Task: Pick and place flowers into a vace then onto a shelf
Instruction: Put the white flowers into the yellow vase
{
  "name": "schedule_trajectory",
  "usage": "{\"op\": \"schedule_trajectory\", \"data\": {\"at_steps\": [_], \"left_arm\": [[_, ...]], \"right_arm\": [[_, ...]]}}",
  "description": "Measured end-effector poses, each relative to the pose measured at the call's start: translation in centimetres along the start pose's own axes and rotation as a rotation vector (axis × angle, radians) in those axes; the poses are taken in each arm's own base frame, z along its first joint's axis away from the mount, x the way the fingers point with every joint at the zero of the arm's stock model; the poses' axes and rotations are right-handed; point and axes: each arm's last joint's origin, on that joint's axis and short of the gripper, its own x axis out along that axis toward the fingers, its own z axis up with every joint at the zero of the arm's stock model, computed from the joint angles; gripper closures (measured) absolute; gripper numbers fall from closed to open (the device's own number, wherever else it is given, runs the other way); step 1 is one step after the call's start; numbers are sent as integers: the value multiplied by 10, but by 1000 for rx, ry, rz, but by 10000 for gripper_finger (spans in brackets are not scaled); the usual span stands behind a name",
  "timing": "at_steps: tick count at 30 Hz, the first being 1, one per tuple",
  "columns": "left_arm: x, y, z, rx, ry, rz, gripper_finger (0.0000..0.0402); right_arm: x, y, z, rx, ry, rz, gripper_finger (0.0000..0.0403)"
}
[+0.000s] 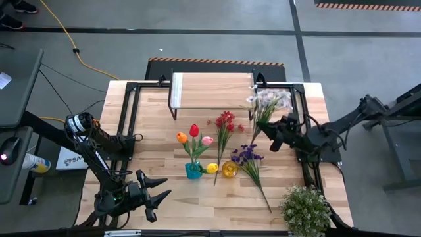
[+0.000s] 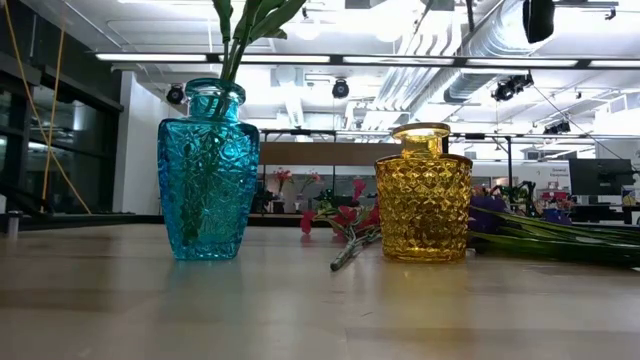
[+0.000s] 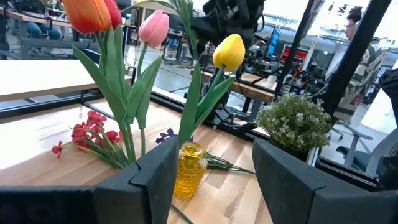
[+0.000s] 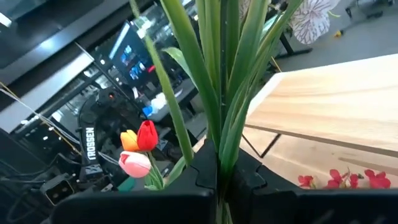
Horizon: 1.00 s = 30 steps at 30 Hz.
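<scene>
Right gripper (image 1: 275, 137) fingers clamping white spray flower's green stems (image 4: 219, 93) at three o'clock, nearing light wood shelf (image 1: 212, 90) at twelve. Risking tall blooms snagging, stems slipping before amber glass vase (image 1: 229, 169). Left gripper (image 1: 160, 196) idling wide at seven.

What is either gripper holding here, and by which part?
The right gripper holds the white flower spray by its green stems; the left gripper is open and empty.
</scene>
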Motion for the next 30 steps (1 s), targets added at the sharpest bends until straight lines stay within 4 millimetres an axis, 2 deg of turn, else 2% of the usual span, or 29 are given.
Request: {"op": "schedule_trajectory", "data": {"at_steps": [7, 15, 30], "left_arm": [[0, 0, 0, 0, 0, 0, 163], [0, 0, 0, -25, 0, 0, 163], [0, 0, 0, -27, 0, 0, 163]], "right_arm": [[0, -2, -25, -37, -39, 13, 397], [11, 4, -54, -100, 2, 21, 396], [26, 10, -86, -149, 15, 52, 399]]}}
